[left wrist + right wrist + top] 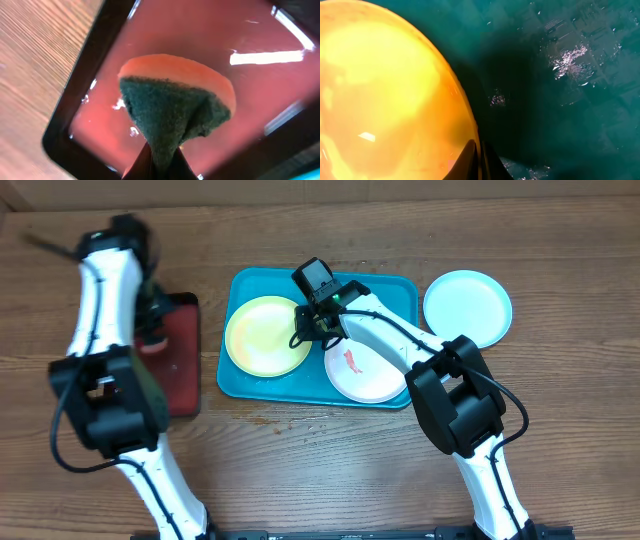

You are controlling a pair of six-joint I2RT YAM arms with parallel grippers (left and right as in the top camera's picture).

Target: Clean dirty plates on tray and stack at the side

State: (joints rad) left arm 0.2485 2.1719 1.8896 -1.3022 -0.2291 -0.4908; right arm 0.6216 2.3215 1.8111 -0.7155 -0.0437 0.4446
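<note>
The teal tray (390,290) holds the yellow-green plate (262,335) on its left and the white plate (365,372), with a red smear, on its right. The light blue plate (467,307) lies on the table right of the tray. My right gripper (310,320) is shut on the right rim of the yellow-green plate (380,95), one finger on each side of the rim (479,160). My left gripper (162,162) is shut on an orange and dark green sponge (175,110) and holds it above the dark red tray (280,100).
The dark red, black-rimmed tray (180,360) sits left of the teal tray, partly under my left arm. The teal tray floor (570,75) looks wet. Wood table (320,470) lies all around.
</note>
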